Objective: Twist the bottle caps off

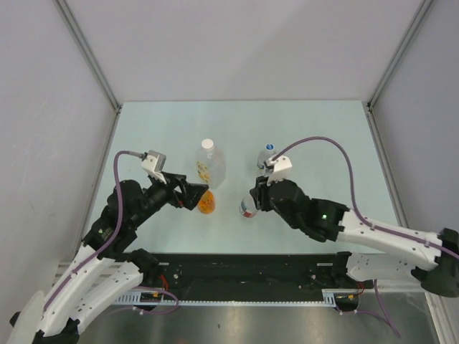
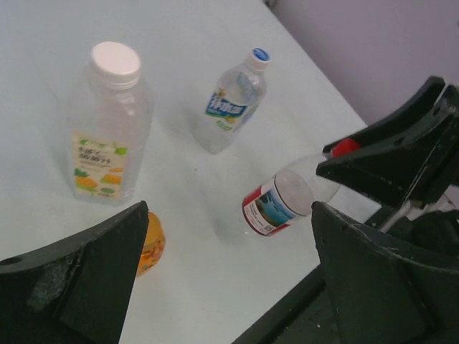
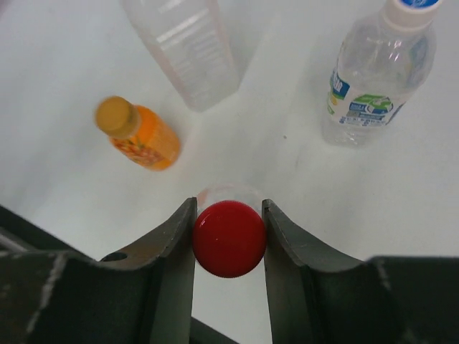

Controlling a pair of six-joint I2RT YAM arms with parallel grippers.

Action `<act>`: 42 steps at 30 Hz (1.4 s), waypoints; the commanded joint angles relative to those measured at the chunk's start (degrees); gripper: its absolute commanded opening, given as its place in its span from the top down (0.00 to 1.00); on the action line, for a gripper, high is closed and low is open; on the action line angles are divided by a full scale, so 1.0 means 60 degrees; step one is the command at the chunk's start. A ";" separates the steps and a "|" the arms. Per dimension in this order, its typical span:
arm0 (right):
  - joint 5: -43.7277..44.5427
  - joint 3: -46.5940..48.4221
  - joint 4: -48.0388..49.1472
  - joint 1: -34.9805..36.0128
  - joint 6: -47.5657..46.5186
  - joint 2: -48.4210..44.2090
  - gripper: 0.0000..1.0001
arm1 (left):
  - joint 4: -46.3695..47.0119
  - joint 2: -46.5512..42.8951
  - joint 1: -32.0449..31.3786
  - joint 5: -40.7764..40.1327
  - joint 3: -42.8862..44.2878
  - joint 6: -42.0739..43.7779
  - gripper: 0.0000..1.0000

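My right gripper (image 3: 229, 223) is shut on the red cap (image 3: 229, 239) of the small red-labelled bottle (image 2: 276, 204). It holds the bottle tilted above the table (image 1: 315, 136), and in the top view (image 1: 248, 208) its base points toward my left arm. My left gripper (image 2: 229, 215) is open and empty, a short way left of that bottle's base. The large bottle (image 1: 209, 166) with its white cap (image 2: 115, 59) stands upright behind. The blue-labelled bottle (image 1: 267, 156) with its blue cap (image 2: 259, 54) stands upright to its right.
A small orange juice bottle (image 1: 206, 203) stands by my left gripper's left finger and also shows in the right wrist view (image 3: 140, 135). The table's black front rail (image 1: 244, 269) lies just below both grippers. Grey walls enclose the table.
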 commanded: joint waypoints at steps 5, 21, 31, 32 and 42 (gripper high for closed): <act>-0.3831 -0.0299 0.0759 -0.2333 0.1341 -0.2649 0.99 | 0.2373 0.0927 -0.0011 0.3180 0.0631 -0.0241 0.00; -0.9402 -0.0037 0.1539 -0.4272 0.2734 -0.4073 1.00 | 0.3926 0.2951 -0.1531 0.5732 0.2039 0.1135 0.00; -0.9285 0.0154 0.1435 -0.4199 0.2353 -0.3839 1.00 | 0.2768 0.3860 -0.2691 0.5438 0.2494 0.2044 0.00; -0.9285 0.0168 0.1465 -0.4199 0.2353 -0.3809 1.00 | 0.2797 0.3918 -0.2720 0.5467 0.2421 0.2029 0.00; -0.9490 0.0387 0.1846 -0.3819 0.2266 -0.3575 1.00 | 0.3236 0.4167 -0.2750 0.5541 0.1820 0.1854 0.00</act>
